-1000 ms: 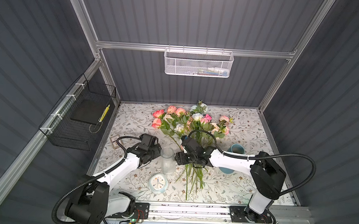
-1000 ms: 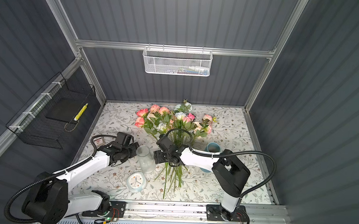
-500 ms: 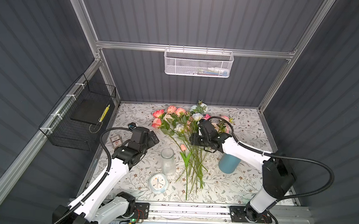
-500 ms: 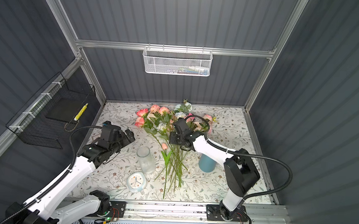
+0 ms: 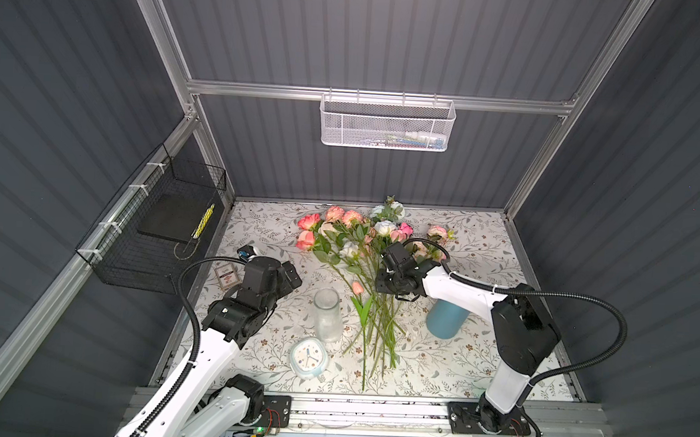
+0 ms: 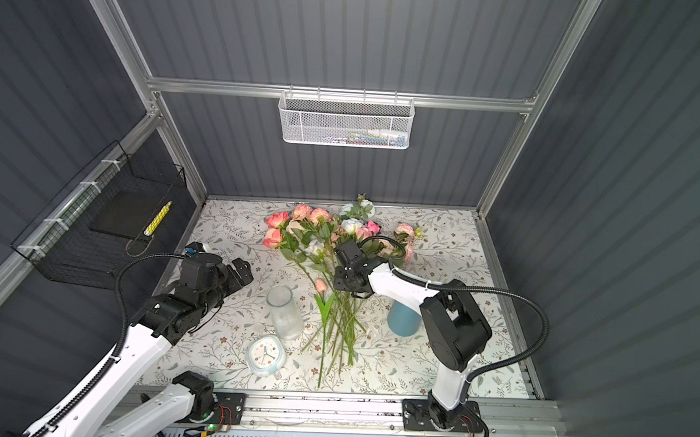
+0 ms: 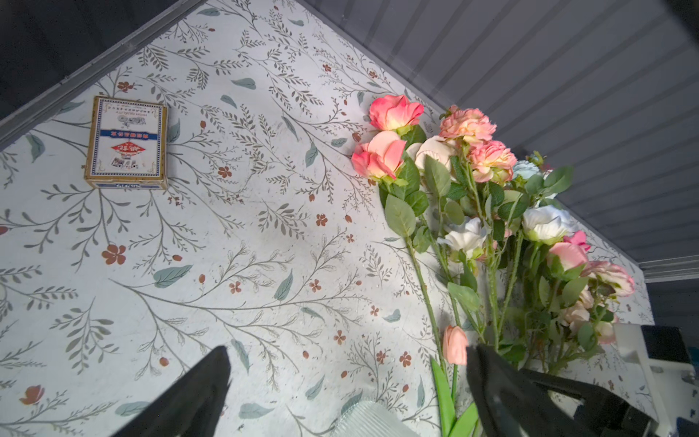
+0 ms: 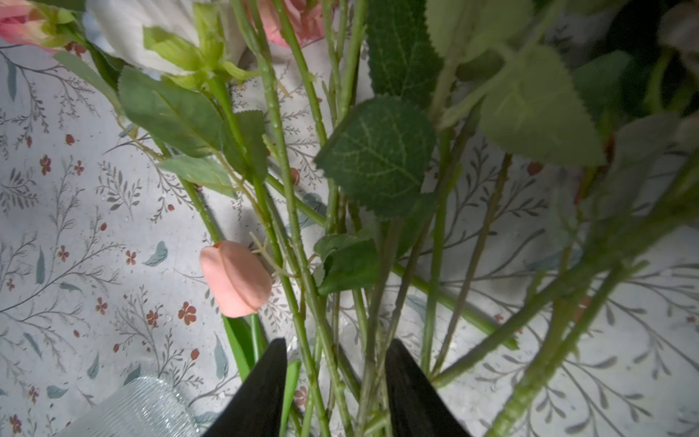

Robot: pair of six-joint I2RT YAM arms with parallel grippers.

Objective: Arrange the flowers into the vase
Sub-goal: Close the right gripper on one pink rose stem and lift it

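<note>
Two arms bent inward; we see left gripper (image 7: 348, 350) gaping, empty; right gripper (image 8: 334, 344) half-closed astride flowers (image 8: 378, 159), grip unclear; one vase (image 5: 327, 316) beside.

Lying loose on the tablecloth (image 5: 456, 359) as one sheaf of flowers (image 5: 348, 248), none yet in the vase (image 5: 327, 316). Fanning coral, pink, cream and white heads toward the back wall, crossing and gathering long green leafy stems toward the front edge in both top views. Showing a short coral tulip bud (image 5: 358, 287) at the sheaf's left, low among the stems. Standing upright just left of that bud as clear ribbed glass, holding nothing, keeping apart from the stems.
</note>
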